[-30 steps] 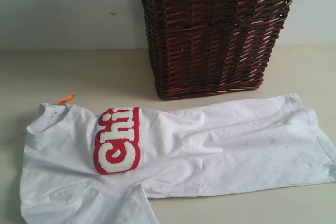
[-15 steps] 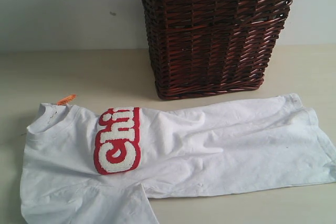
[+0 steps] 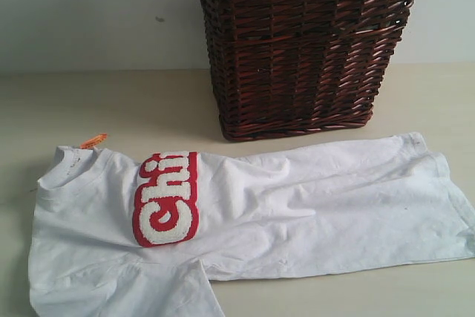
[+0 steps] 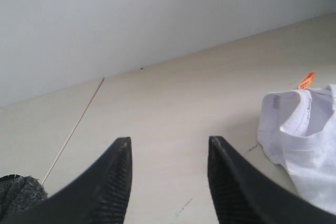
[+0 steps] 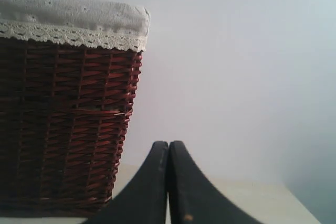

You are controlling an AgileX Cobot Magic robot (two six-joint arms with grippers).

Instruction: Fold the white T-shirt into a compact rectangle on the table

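White T-shirt [image 3: 297, 206] lies flat on the table [image 3: 111, 102], right in front of the wicker basket [image 3: 304, 50] on the camera's side. It lies lengthwise across the basket's front. In the exterior view, the collar end with the orange neck tag [image 3: 93, 140] sits out past the basket's left corner. The hem [image 3: 445, 183] sits past its right corner. The red lettering strip [image 3: 167, 198] is cut off at the edge nearest the basket, so that side looks folded in already. One sleeve [image 3: 178, 291] sticks out on the side away from the basket. You've got folds left to do.

Left gripper [image 4: 169, 140]: fingers apart, nothing between them, over bare table. The collar and tag are near it in the left wrist view, not touching. Right gripper [image 5: 169, 143]: fingers pressed together, empty, up off the table and aimed at the wall beside the basket. Neither arm shows in the exterior view.

Handling: thin cotton, light, limp. It will sag and drag, won't hold shape, and already shows wrinkles mid-body. The fuzzy lettering patch is probably thicker and stiffer, so don't crease across it.

Pinch at edges: the loose sleeve's cuff, or a shoulder corner and a hem corner together. Take both layers if the far side is doubled. Lift low and lay it over toward the basket. The right fingers need to open first.
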